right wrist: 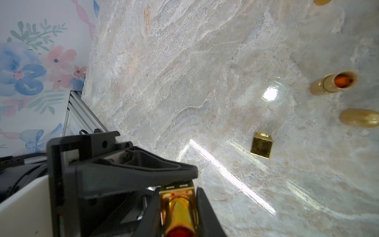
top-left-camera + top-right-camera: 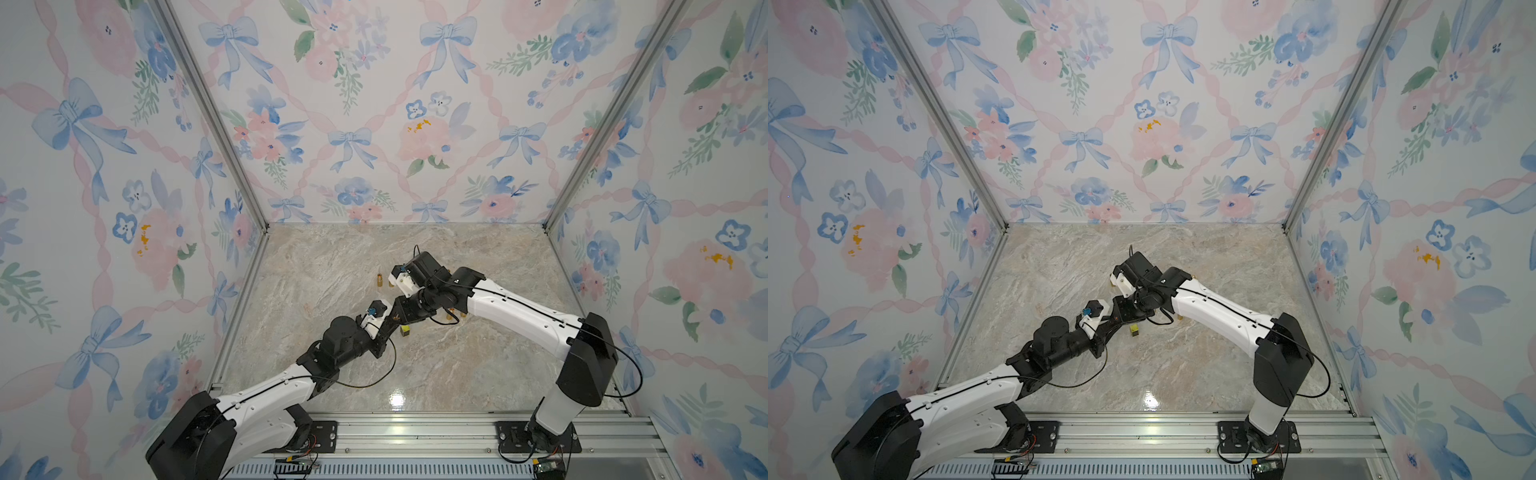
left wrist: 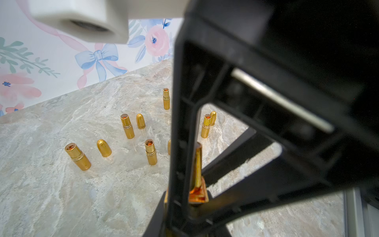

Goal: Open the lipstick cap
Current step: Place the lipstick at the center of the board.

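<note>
Left fingers (image 1: 143,170) and right fingers (image 1: 206,209) clamp the lipstick (image 1: 178,209), mostly hiding it.

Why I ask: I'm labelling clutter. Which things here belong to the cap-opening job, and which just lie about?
In the job: square-based gold lipstick, gripped by the left claw and right claw; small square gold cap on the marble-look table, likely its own.
Lying about: round gold open lipsticks standing upright; bullet-shaped gold caps beside them.
</note>
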You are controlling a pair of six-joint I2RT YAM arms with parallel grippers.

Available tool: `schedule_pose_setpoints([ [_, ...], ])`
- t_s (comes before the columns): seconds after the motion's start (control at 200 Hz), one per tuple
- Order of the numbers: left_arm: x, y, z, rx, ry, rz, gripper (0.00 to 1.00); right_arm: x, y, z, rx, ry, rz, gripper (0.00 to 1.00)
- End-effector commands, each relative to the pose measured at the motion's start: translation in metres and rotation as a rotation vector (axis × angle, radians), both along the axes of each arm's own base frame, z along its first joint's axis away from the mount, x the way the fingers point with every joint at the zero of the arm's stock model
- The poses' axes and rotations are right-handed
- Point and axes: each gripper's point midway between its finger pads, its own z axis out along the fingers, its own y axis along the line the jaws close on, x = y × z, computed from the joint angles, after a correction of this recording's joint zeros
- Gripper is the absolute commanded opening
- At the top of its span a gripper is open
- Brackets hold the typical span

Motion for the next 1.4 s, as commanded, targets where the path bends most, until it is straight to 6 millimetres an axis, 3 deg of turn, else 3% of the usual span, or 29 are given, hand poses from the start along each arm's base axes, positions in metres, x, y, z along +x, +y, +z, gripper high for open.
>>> schedule_pose_setpoints([
  [0.0, 0.008, -0.005, 0.025, -0.041, -0.066, 0.007, 0.0, 0.005, -0.001, -0.004, -0.006, 0.014, -0.025, 0.21],
  [0.135, 0.008, -0.004, 0.023, -0.041, -0.06, 0.012, 0.02, 0.011, -0.001, 0.002, 0.0, -0.012, -0.038, 0.18],
  [0.225, 0.009, -0.002, 0.024, -0.043, -0.062, 0.025, 0.21, 0.019, -0.003, 0.003, -0.01, -0.031, -0.056, 0.17],
  [0.44, 0.007, 0.008, 0.017, -0.051, -0.047, 0.07, 0.81, 0.045, -0.015, -0.004, -0.107, -0.125, -0.126, 0.17],
  [0.575, 0.008, 0.023, 0.009, -0.062, -0.028, 0.147, 0.97, 0.058, -0.016, -0.015, -0.147, -0.167, -0.156, 0.16],
  [0.775, 0.011, 0.058, 0.003, -0.115, -0.017, 0.324, 0.98, 0.073, -0.017, -0.043, -0.209, -0.21, -0.184, 0.16],
  [1.065, 0.014, 0.1, -0.008, -0.181, 0.002, 0.525, 0.98, 0.065, -0.005, -0.087, -0.315, -0.278, -0.157, 0.17],
  [1.395, 0.016, 0.113, -0.009, -0.205, 0.008, 0.583, 0.98, 0.058, 0.016, -0.116, -0.383, -0.363, -0.119, 0.17],
])
